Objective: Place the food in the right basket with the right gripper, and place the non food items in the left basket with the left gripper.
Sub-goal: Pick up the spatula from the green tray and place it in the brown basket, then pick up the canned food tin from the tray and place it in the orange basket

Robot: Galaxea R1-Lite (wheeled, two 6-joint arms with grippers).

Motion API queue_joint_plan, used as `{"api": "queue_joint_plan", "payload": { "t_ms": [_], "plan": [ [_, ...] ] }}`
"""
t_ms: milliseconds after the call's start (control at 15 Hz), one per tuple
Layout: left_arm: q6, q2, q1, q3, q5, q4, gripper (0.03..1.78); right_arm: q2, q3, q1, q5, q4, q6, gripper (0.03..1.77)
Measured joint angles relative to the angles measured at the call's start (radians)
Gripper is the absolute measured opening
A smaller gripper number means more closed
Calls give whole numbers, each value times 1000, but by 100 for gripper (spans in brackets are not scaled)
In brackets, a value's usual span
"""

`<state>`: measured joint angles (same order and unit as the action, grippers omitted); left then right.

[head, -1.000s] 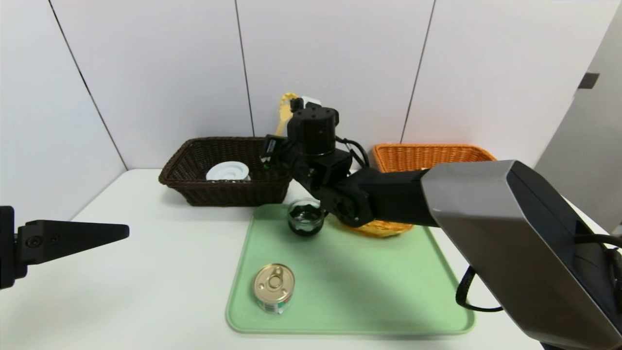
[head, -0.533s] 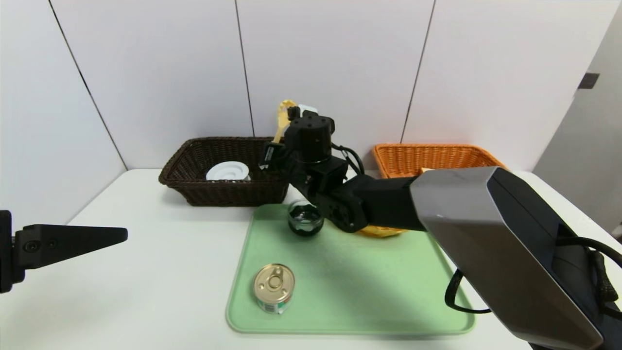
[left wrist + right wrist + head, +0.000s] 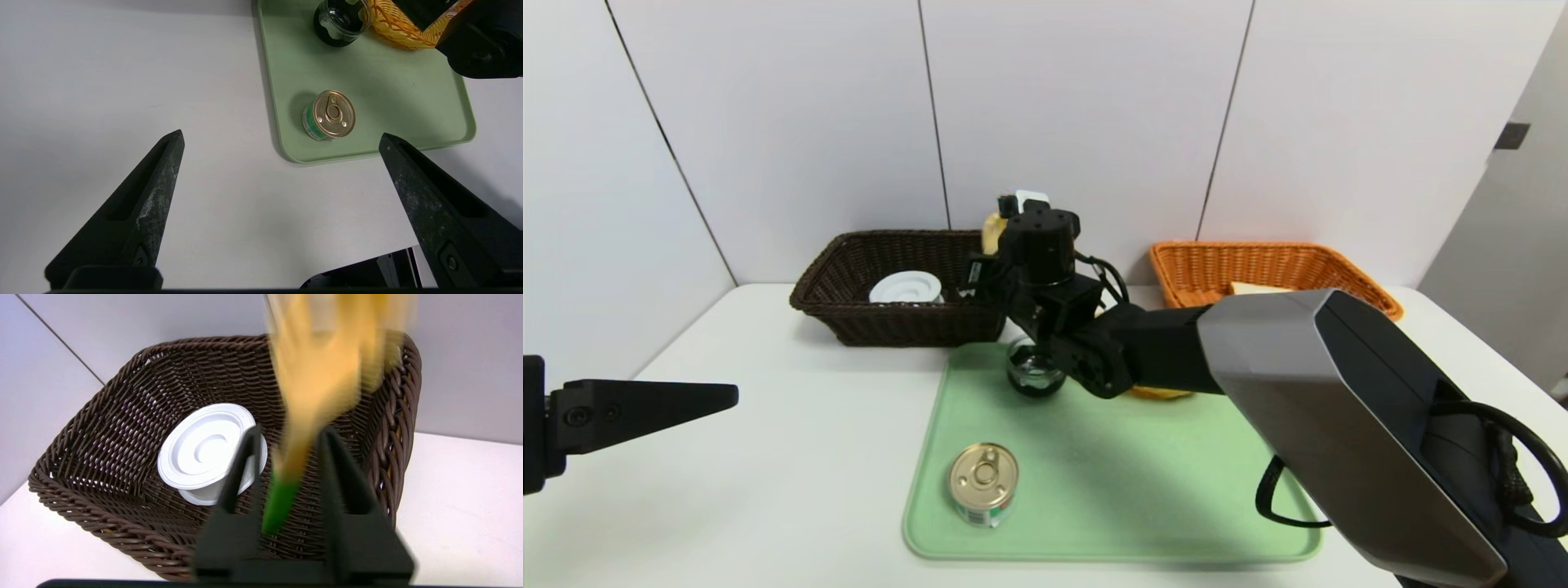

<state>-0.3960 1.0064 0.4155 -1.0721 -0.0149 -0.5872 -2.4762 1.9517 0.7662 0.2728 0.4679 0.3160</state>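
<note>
Pasta spoon (image 3: 314, 388), yellow with a green handle: we see it steeply tilted, head up, handle reaching down over the dark brown wicker basket (image 3: 907, 328) at far left. We judge it light, stiff plastic, smooth enough to slip and hardly fragile; we would grasp it at mid-handle. It lies between the parted jaws of the right gripper (image 3: 288, 435), with a gap at each side of the neck, and we read this as a release (the task, we note, assigns non-food to the left gripper). Beside it in the basket lies the white plastic reel (image 3: 210, 445). Farther out, the tin can (image 3: 983, 478) and glass cup (image 3: 1034, 369) stand on the green tray (image 3: 1127, 498). The left gripper (image 3: 282, 136) is parked at near left over the white table, its jaws wide apart, holding nothing.
</note>
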Motion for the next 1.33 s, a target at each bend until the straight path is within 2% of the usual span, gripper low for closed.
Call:
{"api": "queue_joint_plan", "payload": {
  "t_ms": [200, 400, 600, 800, 933, 1067, 1200, 1333],
  "plan": [
    [0, 0, 0, 0, 0, 0, 169, 0, 0, -2, 1, 30, 1, 92],
    [4, 1, 1, -7, 1, 1, 169, 9, 0, -5, 2, 64, -1, 116],
    [48, 11, 1, -19, 3, 30, 169, 76, 0, -4, -1, 13, 3, 134],
    [69, 44, 4, -56, 7, 57, 169, 211, 0, -2, -14, -174, 22, 146],
    [70, 77, 29, -80, 8, 57, 169, 328, 0, 0, -52, -368, 63, 151],
    [67, 119, 76, -94, 8, 52, 169, 456, 0, -1, -113, -605, 117, 156],
    [64, 163, 120, -100, 8, 51, 169, 573, -1, -4, -164, -857, 256, 159],
    [63, 195, 154, -99, 9, 57, 169, 660, -10, -13, -185, -991, 433, 162]
  ]
}}
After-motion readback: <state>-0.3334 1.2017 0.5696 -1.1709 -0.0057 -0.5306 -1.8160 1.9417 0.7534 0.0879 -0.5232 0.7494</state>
